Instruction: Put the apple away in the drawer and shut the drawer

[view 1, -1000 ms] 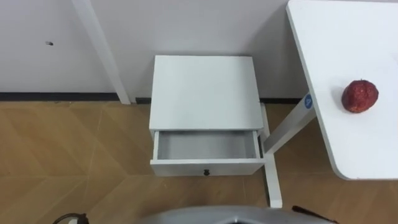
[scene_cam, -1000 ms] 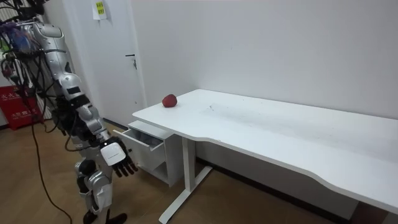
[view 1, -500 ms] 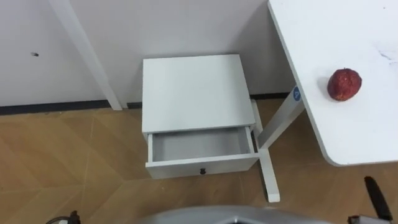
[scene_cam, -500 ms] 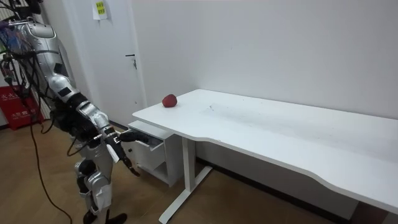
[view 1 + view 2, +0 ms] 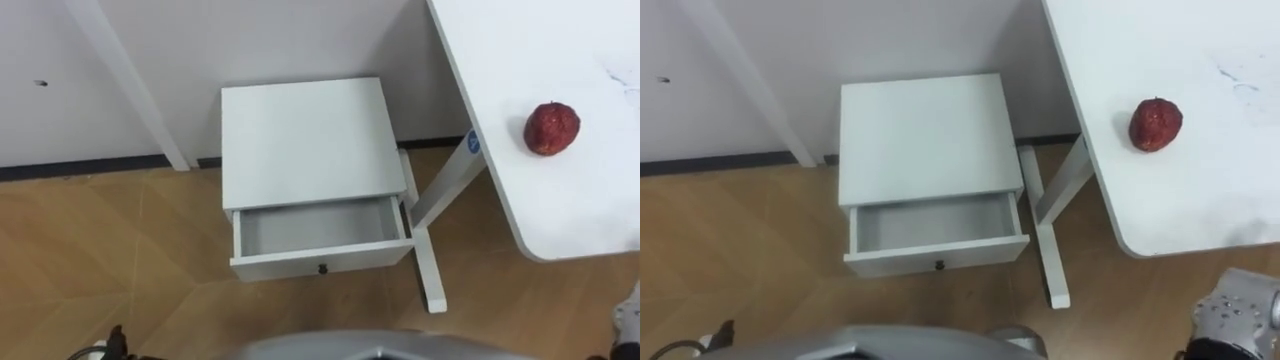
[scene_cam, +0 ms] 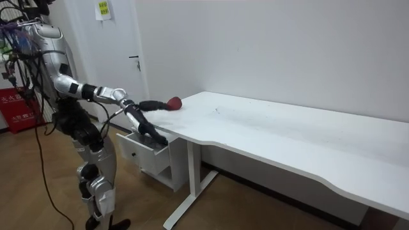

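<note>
In the room view the right hand is a smear beside the apple, contact unclear. The surface runs off the eye views' top and right edges; inside the drawer, the near strip hides behind its front

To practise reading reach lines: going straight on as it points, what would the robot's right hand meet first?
Most likely the apple on the white table: in the room view the right hand stretches toward it with nothing between, though depth is hard to judge.
</note>
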Tool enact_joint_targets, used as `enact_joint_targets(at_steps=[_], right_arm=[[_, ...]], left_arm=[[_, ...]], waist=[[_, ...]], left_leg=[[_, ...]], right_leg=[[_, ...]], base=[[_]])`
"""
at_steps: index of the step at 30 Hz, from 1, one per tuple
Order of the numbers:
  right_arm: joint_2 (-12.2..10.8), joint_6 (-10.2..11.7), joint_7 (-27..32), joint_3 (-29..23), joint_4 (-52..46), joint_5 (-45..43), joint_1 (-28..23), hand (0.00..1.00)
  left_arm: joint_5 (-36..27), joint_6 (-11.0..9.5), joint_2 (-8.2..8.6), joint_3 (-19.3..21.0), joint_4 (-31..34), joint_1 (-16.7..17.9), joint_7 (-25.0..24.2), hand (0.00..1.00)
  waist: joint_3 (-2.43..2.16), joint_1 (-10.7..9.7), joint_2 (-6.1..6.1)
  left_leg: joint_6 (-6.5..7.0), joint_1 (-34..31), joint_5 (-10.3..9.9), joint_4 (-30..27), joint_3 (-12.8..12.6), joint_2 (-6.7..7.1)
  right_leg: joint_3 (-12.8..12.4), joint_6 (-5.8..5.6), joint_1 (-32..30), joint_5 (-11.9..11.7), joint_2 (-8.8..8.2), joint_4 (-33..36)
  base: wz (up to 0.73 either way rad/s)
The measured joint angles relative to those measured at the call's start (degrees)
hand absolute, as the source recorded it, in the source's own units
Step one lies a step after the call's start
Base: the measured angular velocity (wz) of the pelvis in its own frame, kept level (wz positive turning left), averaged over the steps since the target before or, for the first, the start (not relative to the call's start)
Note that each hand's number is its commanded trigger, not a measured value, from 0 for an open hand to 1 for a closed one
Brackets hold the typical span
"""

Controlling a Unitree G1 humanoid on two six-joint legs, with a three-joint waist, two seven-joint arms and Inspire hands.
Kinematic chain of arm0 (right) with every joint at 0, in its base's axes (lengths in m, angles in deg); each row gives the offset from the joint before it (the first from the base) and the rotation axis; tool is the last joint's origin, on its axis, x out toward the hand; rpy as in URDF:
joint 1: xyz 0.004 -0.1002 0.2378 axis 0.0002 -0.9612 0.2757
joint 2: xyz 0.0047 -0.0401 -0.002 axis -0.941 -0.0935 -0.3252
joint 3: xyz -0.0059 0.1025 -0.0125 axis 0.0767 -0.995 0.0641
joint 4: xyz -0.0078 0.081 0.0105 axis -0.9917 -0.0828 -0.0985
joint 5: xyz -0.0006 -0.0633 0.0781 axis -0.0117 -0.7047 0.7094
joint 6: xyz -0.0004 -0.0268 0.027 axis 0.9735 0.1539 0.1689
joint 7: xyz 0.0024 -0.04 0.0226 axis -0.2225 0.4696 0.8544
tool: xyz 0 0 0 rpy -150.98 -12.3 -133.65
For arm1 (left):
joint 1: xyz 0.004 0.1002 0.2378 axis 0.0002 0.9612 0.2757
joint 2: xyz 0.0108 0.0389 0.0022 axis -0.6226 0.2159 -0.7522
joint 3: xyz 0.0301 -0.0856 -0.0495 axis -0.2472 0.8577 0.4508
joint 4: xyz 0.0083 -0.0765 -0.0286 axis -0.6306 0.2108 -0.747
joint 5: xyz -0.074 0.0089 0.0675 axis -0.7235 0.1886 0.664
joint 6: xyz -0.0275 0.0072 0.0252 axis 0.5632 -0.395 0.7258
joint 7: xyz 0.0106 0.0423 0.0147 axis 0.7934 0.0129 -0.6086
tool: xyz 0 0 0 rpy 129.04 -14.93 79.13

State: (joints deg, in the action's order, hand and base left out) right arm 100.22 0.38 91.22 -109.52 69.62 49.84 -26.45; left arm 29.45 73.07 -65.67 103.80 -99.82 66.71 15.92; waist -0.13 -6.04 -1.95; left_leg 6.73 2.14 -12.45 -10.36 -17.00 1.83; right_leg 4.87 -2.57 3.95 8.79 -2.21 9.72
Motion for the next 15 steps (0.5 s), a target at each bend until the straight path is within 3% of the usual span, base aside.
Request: enact_joint_targets(at_steps=[9, 12, 15], right_arm=[[2.57, 0.33, 7.60, 1.09, -12.00, -22.11, 0.44, 0.00], [4.37, 0.68, 7.33, 2.97, -12.15, -27.66, 0.49, 0.00], [4.41, 1.06, 6.65, 4.87, -12.22, -33.74, 0.99, 0.00]], left_arm=[[-0.47, -0.18, -0.69, -1.31, 0.21, 0.38, -0.46, 0.00], [-0.48, -0.21, -0.86, -2.79, 0.17, 0.55, -0.45, 0.00], [-0.35, -0.31, -0.93, -4.05, -0.04, 0.50, -0.47, 0.00]], waist=[[0.17, 1.56, -1.43], [0.17, 1.77, -1.46], [0.23, 1.96, -1.35]], left_leg=[[-0.37, -0.47, 0.23, 0.73, -0.15, -0.12], [-0.37, -0.44, 0.23, 0.80, -0.08, -0.14], [-0.37, -0.48, 0.23, 0.94, -0.05, -0.15]], right_leg=[[-0.01, 0.00, -1.08, 0.00, 0.26, -0.08], [0.20, 0.00, -1.00, 0.00, 0.23, -0.13], [0.11, 0.00, -1.06, 0.00, 0.23, -0.15]], base=[[-0.02], [0.04], [0.01]])
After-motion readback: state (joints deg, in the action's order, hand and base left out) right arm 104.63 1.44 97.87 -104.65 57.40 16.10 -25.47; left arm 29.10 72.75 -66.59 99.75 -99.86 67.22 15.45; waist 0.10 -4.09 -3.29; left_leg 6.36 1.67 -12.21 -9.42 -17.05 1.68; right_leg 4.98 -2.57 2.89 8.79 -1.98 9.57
